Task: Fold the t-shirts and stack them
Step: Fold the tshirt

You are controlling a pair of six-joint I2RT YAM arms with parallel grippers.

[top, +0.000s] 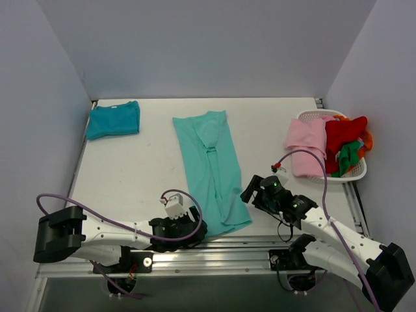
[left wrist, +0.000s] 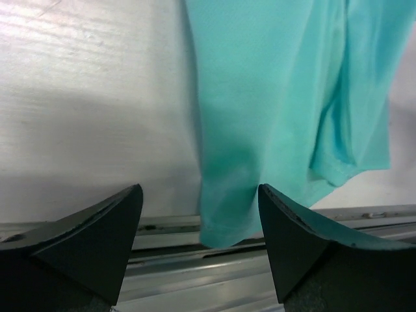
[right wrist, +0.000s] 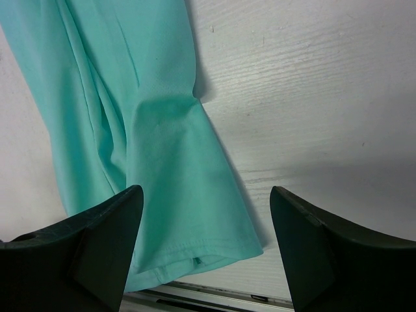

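A light turquoise t-shirt (top: pixel 211 169) lies in the middle of the table, folded lengthwise into a long strip running from back to front. Its near hem reaches the table's front edge. A darker teal-blue t-shirt (top: pixel 114 119) sits folded at the back left. My left gripper (top: pixel 197 229) is at the strip's near left corner, open. In the left wrist view the shirt corner (left wrist: pixel 227 221) droops over the metal rail between the spread fingers of the left gripper (left wrist: pixel 200 188). My right gripper (top: pixel 250 192) is open over the near right corner. In the right wrist view the hem (right wrist: pixel 188 240) lies under the right gripper (right wrist: pixel 207 190).
A white basket (top: pixel 356 170) at the right edge holds red, green and orange garments, with a pink one (top: pixel 305 140) draped over its left rim. A metal rail (top: pixel 247 250) runs along the table's front edge. Walls close in the left, back and right sides.
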